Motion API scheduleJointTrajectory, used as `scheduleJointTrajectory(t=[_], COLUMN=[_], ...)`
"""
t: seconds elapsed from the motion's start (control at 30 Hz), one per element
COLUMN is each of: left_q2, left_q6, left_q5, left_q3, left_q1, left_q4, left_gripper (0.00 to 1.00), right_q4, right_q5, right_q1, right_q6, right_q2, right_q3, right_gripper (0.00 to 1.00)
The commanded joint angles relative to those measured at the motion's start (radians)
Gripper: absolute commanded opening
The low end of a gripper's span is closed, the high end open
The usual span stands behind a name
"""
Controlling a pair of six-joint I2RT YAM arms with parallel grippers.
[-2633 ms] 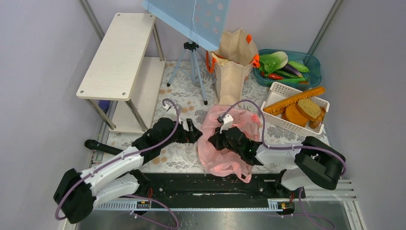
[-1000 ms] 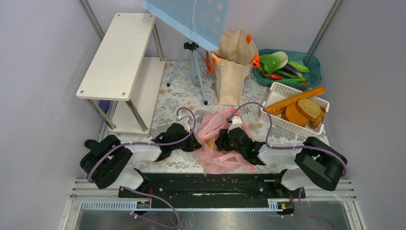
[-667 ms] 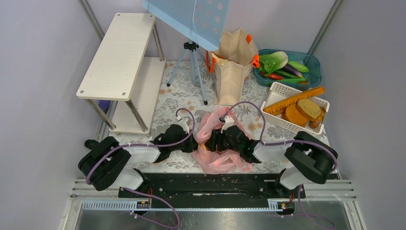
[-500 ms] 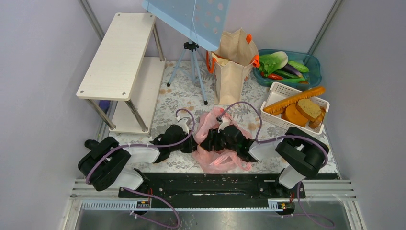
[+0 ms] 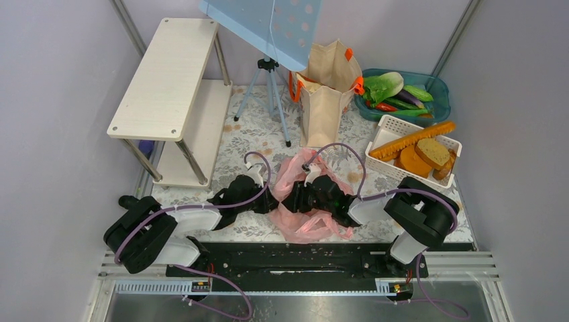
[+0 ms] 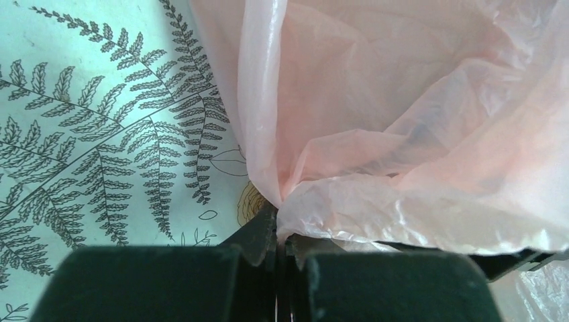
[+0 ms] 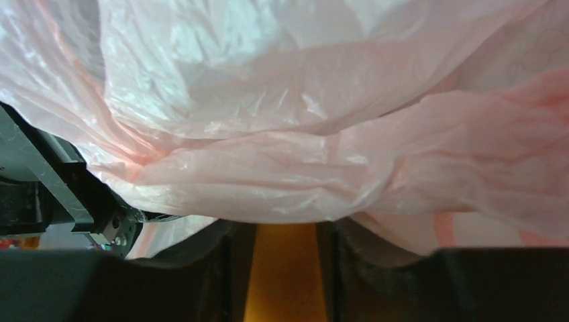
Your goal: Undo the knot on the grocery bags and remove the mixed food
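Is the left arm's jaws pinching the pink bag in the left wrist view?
Yes, the left gripper has its jaws shut on a gathered fold of the pink bag, plastic bunching right at their tips.

Left claw (image 6: 277, 243) clamped on pink grocery bag (image 6: 416, 134), fern-print tablecloth (image 6: 100, 121)

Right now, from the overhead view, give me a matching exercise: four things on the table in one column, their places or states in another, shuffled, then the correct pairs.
Things:
1. pink grocery bag
2. beige tote
3. white basket
4. left hand

Places or states:
A. standing upright near the tripod
B. holding bread pieces by the right edge
C. shut on a fold of pink plastic
D. crumpled between the two arms

Pairs: 1-D, 2-A, 3-B, 4-C
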Motion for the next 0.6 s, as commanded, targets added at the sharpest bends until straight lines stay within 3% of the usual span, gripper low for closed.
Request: scheduleJointTrajectory(t=[0.0, 0.1, 0.13, 0.3, 0.57], left_q2=[-0.036, -0.048, -0.06, -0.144, -0.272], left_q6=[0.018, 0.026, 0.029, 0.082, 0.183], left_q5=[-0.039, -0.049, -0.052, -0.115, -0.152], left_q3=[0.005, 0.017, 0.022, 0.048, 0.154], left_q1=[0.003, 0.002, 0.002, 0.003, 0.013], left_q4=[0.046, 0.026, 0.015, -0.111, -0.391], left_gripper=[0.0, 0.0, 0.0, 0.0, 0.0], right_q4=[0.014, 0.021, 0.028, -0.086, -0.368], right_q5=[-0.036, -0.019, -0.005, 0.137, 0.35], right_q1=[0.009, 0.009, 0.009, 0.009, 0.008], right_q6=[0.01, 0.023, 0.032, 0.022, -0.154], right_q2=[-0.02, -0.045, -0.066, -0.274, -0.661], right_q3=[-0.006, -0.014, -0.023, -0.038, 0.002], right_gripper=[0.35, 0.06, 0.0, 0.0, 0.0])
